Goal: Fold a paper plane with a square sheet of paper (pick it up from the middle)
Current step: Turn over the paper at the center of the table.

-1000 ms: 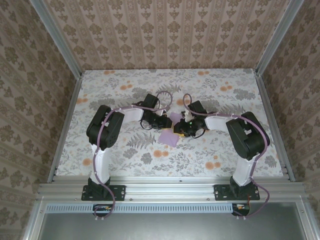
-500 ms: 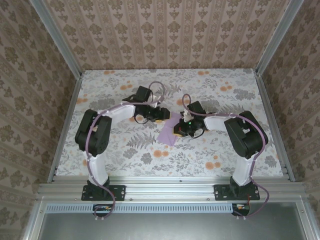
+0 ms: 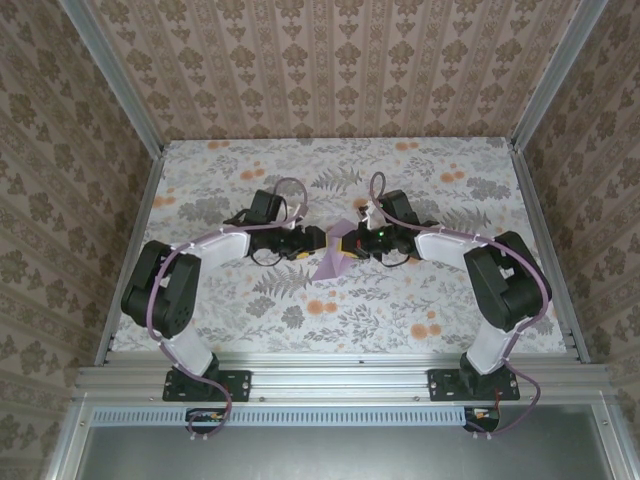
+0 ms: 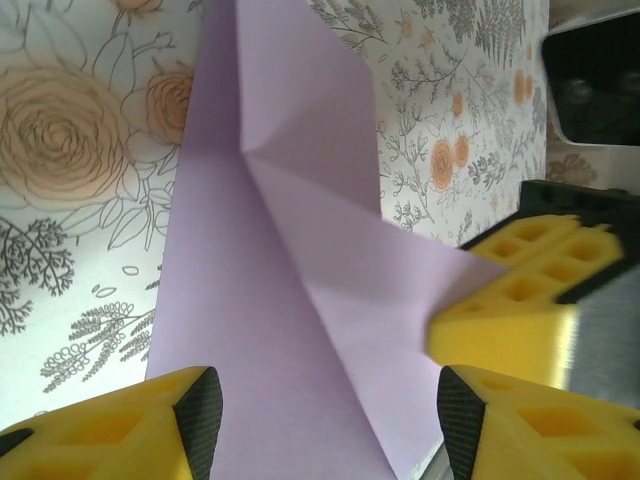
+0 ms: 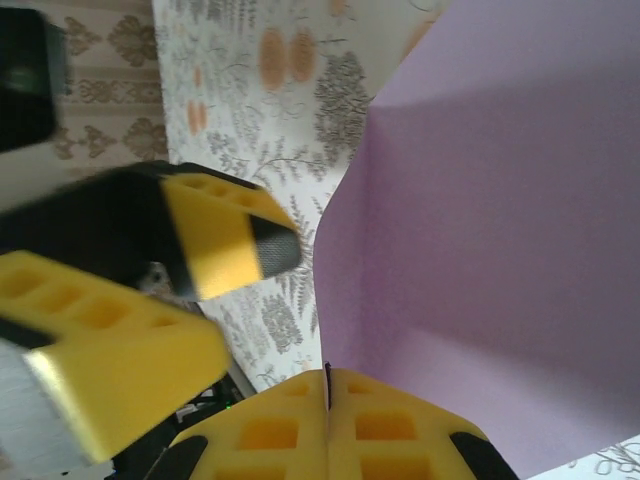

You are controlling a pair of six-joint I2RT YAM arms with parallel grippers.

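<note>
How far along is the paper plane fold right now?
Done: the pale lilac square sheet of paper carries diagonal creases, with one flap folded over. In hand: the right gripper is shut on one corner, while the left gripper stands open around the sheet's other end. Left: it is no narrow pointed dart yet, so more folds remain.

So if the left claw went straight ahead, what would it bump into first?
The lilac paper: it lies straight ahead of the left claw, reaching in between its open jaws. The right claw pinching its corner sits further on, I think; depth is unclear.
</note>
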